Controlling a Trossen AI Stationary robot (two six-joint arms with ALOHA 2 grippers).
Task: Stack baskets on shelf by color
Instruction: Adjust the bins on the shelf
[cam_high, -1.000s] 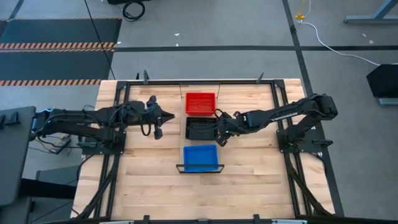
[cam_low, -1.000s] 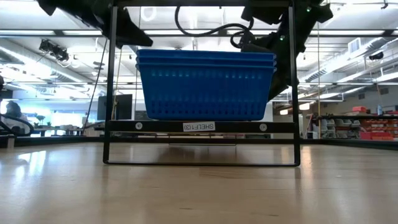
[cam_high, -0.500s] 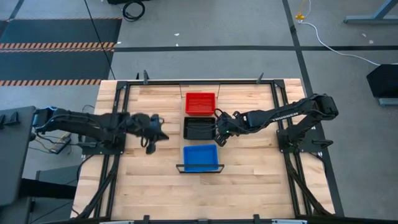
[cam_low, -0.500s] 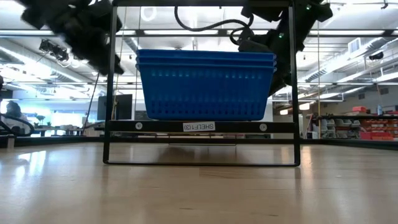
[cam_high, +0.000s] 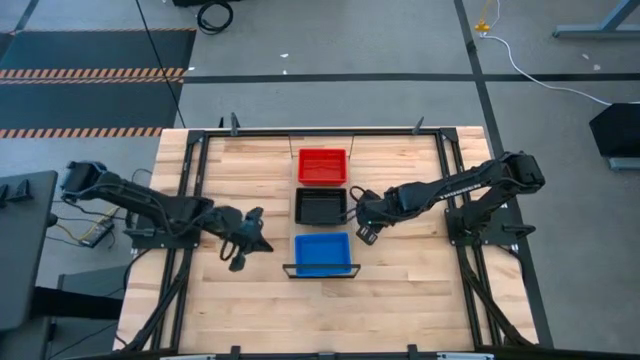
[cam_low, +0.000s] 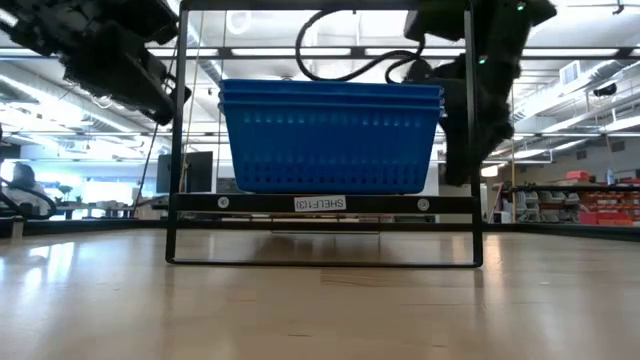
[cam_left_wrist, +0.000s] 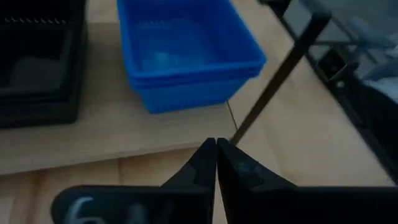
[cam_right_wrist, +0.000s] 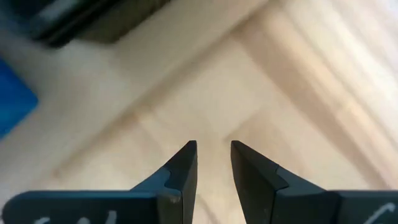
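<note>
Three colours of basket sit in a column at the middle of the high view: a red stack (cam_high: 322, 166) uppermost, a black stack (cam_high: 321, 206) in the middle, a blue stack (cam_high: 322, 253) lowest. All are shallow plastic rectangles with rounded corners and finely perforated sides. In the low view the blue stack shows three nested rims, so three blue baskets can be counted; how many lie in the red and black stacks I cannot tell from above. The shelf (cam_low: 320, 203) carries them, a narrow pale wooden board held in a thin black metal frame whose posts and crossbar fill the centre of the low view (a small white label sits on the front bar). The blue stack rests at that framed end, the black stack just beyond it, the red one farthest up the frame.

Beneath lies the counter (cam_high: 230, 300), broad planks of light butcher-block wood bordered by black rails.

Two dark jointed arms reach in. The left pincer (cam_high: 240, 243) hangs at centre-left of the high view, left of the blue stack and clear of it; its own camera shows the fingers (cam_left_wrist: 205, 163) pressed together with nothing between them. The right pincer (cam_high: 366, 222) hangs just right of the gap between the black and blue stacks, its fingers (cam_right_wrist: 182, 167) parted by a narrow slot, empty, bare wood below.
</note>
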